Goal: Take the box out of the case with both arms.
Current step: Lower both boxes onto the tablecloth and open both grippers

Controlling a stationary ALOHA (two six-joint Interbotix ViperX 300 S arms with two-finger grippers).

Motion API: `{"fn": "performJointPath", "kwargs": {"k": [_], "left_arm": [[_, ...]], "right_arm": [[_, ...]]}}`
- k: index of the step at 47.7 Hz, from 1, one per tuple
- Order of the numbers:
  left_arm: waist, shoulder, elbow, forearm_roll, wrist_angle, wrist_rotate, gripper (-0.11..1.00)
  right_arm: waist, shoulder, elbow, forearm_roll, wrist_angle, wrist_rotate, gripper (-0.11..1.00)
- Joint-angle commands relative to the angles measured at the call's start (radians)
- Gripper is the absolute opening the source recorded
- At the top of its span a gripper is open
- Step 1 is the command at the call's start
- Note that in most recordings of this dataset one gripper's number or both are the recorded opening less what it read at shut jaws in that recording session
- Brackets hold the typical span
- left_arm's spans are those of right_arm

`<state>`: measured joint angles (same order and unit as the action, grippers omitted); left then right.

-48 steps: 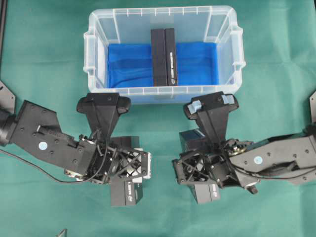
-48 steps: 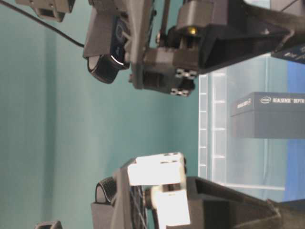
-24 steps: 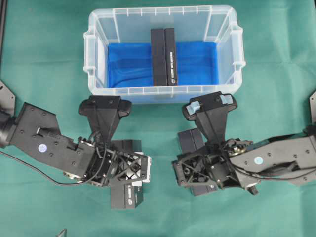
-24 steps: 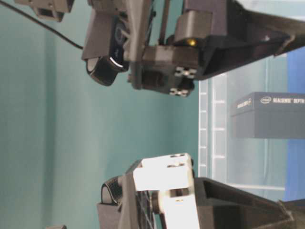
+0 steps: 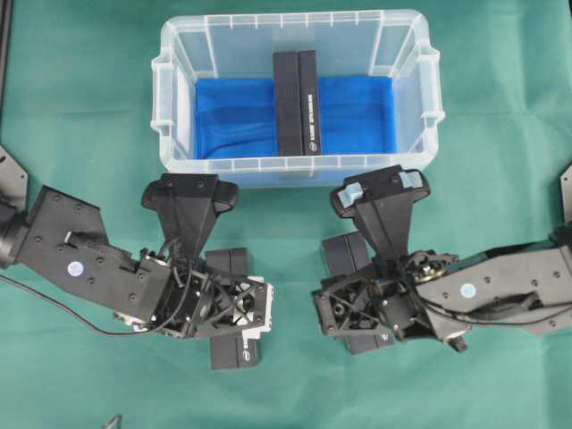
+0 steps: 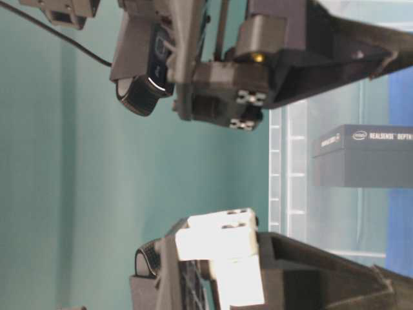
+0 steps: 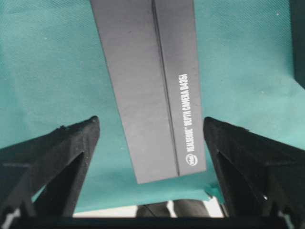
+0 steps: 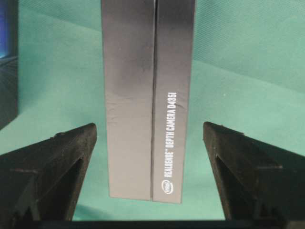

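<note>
The case (image 5: pixel 292 163), a clear plastic tub lined with blue, stands at the back centre, and one black box (image 5: pixel 297 103) rests on its edge inside it. My left gripper (image 5: pixel 234 308) points down, open, over a second black box (image 5: pixel 237 351) that lies flat on the green cloth. In the left wrist view this box (image 7: pixel 143 86) runs between the gripper's (image 7: pixel 150 121) spread fingers without touching them. My right gripper (image 5: pixel 357 308) is open above a third black box (image 5: pixel 343 255). The right wrist view shows that box (image 8: pixel 147 95) lying free between the gripper's (image 8: pixel 148 126) fingers.
Green cloth (image 5: pixel 80 98) covers the table. Black brackets sit at the left edge (image 5: pixel 9 174) and the right edge (image 5: pixel 565 192). A cable (image 5: pixel 54 313) trails from the left arm. The case (image 6: pixel 290 174) and its box (image 6: pixel 361 155) show behind both wrists in the table-level view.
Both grippers opened and let go of their boxes. The right box settled flat first, then the left box dropped from its tilt onto the cloth.
</note>
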<state>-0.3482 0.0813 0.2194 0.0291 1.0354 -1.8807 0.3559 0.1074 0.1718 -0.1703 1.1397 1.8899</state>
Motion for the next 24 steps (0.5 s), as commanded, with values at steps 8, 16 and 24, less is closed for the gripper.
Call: {"fn": "performJointPath", "kwargs": {"k": [8, 16, 24], "left_arm": [[0.002, -0.031, -0.075, 0.005, 0.058, 0.0, 0.84], [0.009, -0.035, -0.167, 0.015, 0.169, 0.006, 0.84], [0.028, -0.049, -0.288, 0.031, 0.314, 0.029, 0.84]], "right_arm": [[0.002, -0.061, -0.069, -0.015, 0.081, 0.002, 0.9], [0.003, -0.086, -0.144, -0.051, 0.173, -0.009, 0.9], [0.002, -0.1, -0.242, -0.087, 0.279, -0.049, 0.89]]}}
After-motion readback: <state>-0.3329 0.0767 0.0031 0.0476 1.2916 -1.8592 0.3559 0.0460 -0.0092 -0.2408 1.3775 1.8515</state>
